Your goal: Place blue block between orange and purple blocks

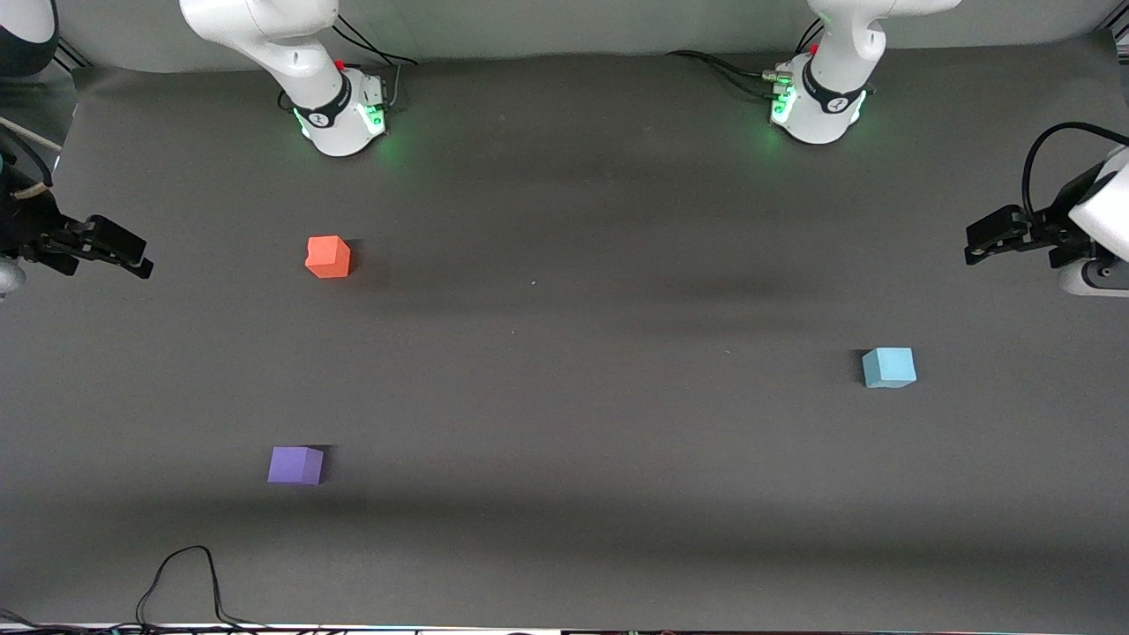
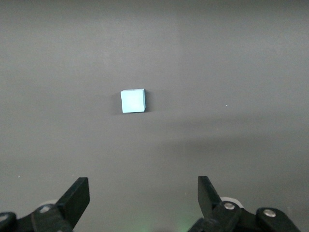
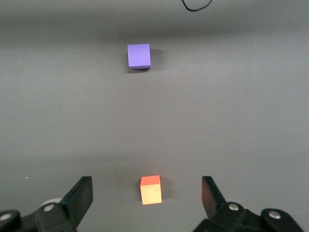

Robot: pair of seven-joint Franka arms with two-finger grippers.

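The light blue block (image 1: 888,367) sits on the dark table toward the left arm's end. It also shows in the left wrist view (image 2: 133,101). The orange block (image 1: 328,257) and the purple block (image 1: 295,465) sit toward the right arm's end, the purple one nearer the front camera. Both show in the right wrist view, the orange block (image 3: 150,189) and the purple block (image 3: 139,55). My left gripper (image 1: 973,245) is open and empty, raised at its end of the table (image 2: 144,192). My right gripper (image 1: 141,257) is open and empty, raised at its own end (image 3: 147,187).
A black cable (image 1: 185,582) loops on the table's near edge, nearer the camera than the purple block, and shows in the right wrist view (image 3: 195,5). The two arm bases (image 1: 340,115) (image 1: 820,106) stand along the edge farthest from the camera.
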